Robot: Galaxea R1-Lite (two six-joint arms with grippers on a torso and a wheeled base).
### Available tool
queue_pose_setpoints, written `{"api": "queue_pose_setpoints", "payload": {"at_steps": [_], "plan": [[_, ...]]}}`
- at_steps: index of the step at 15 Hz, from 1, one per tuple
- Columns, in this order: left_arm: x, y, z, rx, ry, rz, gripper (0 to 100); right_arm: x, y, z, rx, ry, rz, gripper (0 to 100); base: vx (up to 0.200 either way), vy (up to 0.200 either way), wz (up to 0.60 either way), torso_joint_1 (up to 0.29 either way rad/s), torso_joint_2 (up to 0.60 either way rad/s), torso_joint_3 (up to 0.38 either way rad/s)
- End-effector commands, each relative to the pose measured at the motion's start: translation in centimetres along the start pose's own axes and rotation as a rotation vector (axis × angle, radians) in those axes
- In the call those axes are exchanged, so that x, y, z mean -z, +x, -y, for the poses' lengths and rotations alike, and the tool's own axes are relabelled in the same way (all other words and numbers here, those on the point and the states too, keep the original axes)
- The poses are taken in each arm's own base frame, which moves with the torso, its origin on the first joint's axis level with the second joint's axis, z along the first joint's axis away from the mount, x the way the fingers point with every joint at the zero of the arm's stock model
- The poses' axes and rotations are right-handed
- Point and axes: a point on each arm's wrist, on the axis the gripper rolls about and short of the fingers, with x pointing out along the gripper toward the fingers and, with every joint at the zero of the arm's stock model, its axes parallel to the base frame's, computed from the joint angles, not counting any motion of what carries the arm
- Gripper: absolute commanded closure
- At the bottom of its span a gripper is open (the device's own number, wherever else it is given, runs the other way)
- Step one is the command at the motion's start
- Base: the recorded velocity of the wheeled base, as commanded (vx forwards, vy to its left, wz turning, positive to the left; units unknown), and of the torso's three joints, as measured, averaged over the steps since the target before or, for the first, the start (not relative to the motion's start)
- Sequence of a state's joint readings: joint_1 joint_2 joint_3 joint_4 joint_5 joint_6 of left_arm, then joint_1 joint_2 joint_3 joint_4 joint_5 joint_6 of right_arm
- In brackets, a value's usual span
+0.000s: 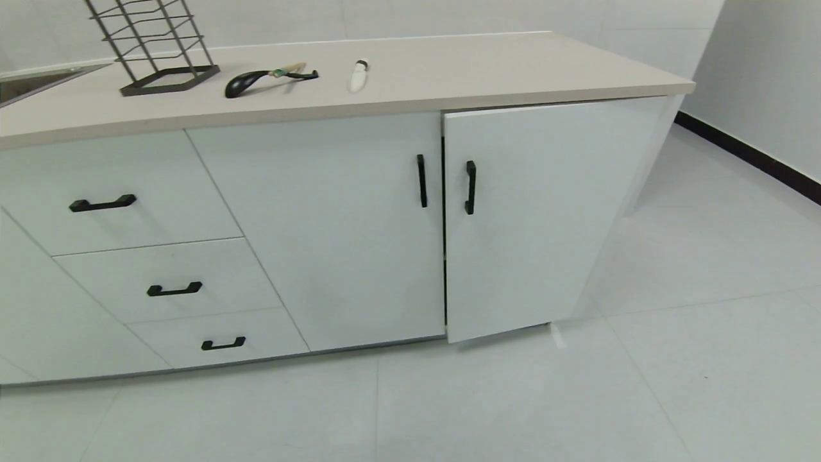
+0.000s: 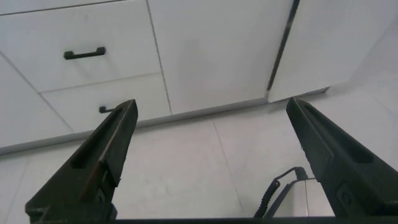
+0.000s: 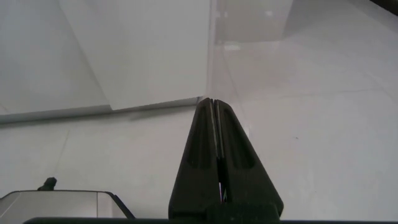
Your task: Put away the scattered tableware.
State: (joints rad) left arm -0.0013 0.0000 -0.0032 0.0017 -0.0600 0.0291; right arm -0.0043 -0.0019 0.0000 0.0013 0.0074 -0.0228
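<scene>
Head view shows the scattered tableware on the countertop (image 1: 481, 70): a black spoon (image 1: 244, 82) and a white utensil (image 1: 357, 76), both well apart from either gripper and, we judge, above them. We find the left gripper (image 2: 211, 102) spread wide and empty, low before the drawers (image 2: 112, 34); the right gripper (image 3: 212, 102) is pressed closed on nothing, near the foot of the ajar cabinet door (image 1: 551, 212). We advise raising the left arm, taking the spoon across its handle, and carrying it to the rack (image 1: 160, 45) just beside it. Unconfirmed: the white utensil's kind, the cupboard's contents, the sink (image 1: 38, 80) cut off at the edge.
</scene>
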Motion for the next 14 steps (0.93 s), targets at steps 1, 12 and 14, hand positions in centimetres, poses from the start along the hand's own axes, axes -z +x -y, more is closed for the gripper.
{"api": "queue_pose_setpoints", "payload": {"at_steps": [1,12,14], "plan": [[0.0,0.01,0.0,0.0,0.0,-0.001,0,-0.01,0.03,0.0,0.0,0.0,-0.004,100,0.0,0.0,0.6,-0.002,0.0,0.007],[0.0,0.01,0.0,0.0,-0.002,-0.001,0,-0.01,0.03,-0.01,-0.006,0.003,-0.004,100,0.127,0.055,0.22,0.004,0.0,0.004],[0.0,0.01,0.0,0.0,-0.002,-0.001,0,-0.01,0.03,-0.01,-0.006,0.003,-0.004,100,0.2,0.2,0.0,0.005,0.01,0.002]]}}
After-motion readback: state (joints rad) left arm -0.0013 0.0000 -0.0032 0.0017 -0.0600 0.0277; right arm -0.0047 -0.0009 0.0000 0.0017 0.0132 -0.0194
